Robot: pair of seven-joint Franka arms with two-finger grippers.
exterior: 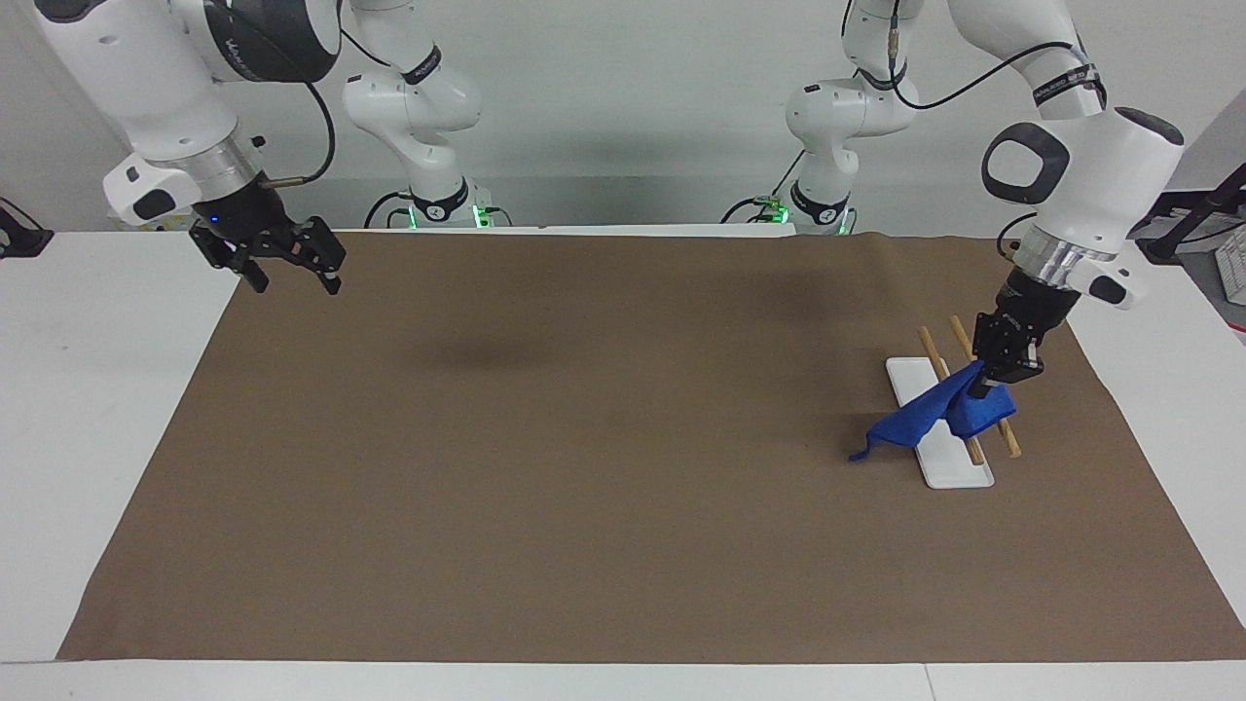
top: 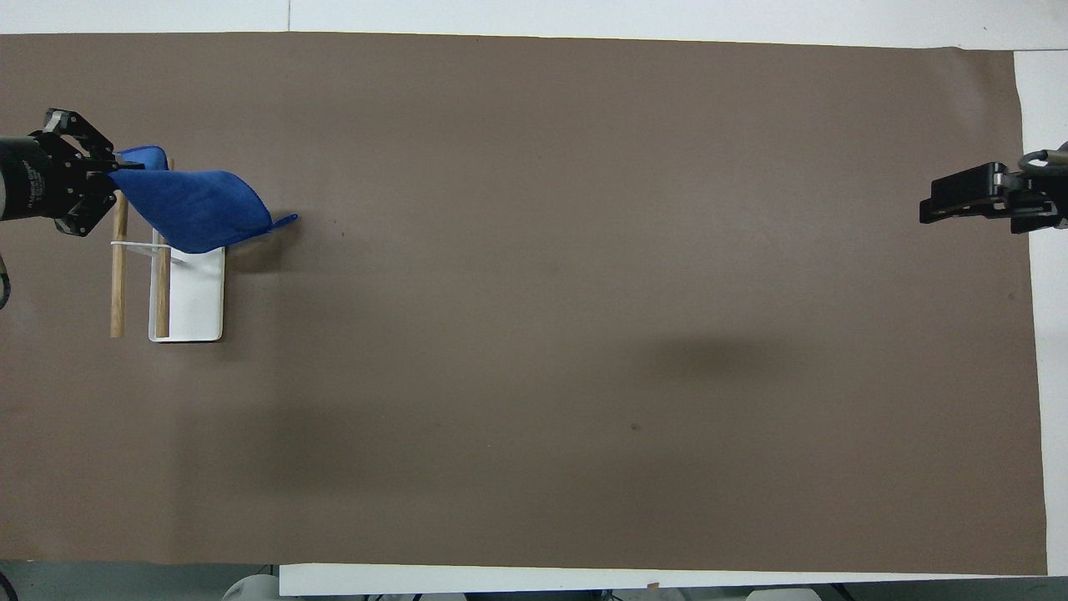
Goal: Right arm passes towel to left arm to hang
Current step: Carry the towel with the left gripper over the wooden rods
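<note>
L gripper point(exterior: 995, 382) clamped tight on one corner of the blue towel point(exterior: 925, 421), up in the air over the small towel rack point(exterior: 949, 467) at my L arm's end of the table. Rack = white flat base w/ two wooden rails point(exterior: 1003, 428) on a thin white upright. Towel hangs slack from my grip, draped across both rails; free end trails toward table centre over the base edge, thin corner loop point(exterior: 857, 455) at the tip, over the brown mat point(exterior: 584, 487). Can't tell if cloth actually bears on the rails or only hangs above them. Overhead view: towel point(top: 192, 207) spans from my L fingertips over the rails' far ends, loop just past the base. R gripper point(exterior: 287, 268) spread fully open, nothing in it, blue light lit, hovering over the mat's edge at my R arm's end, well apart from towel and rack. R arm waits.
</note>
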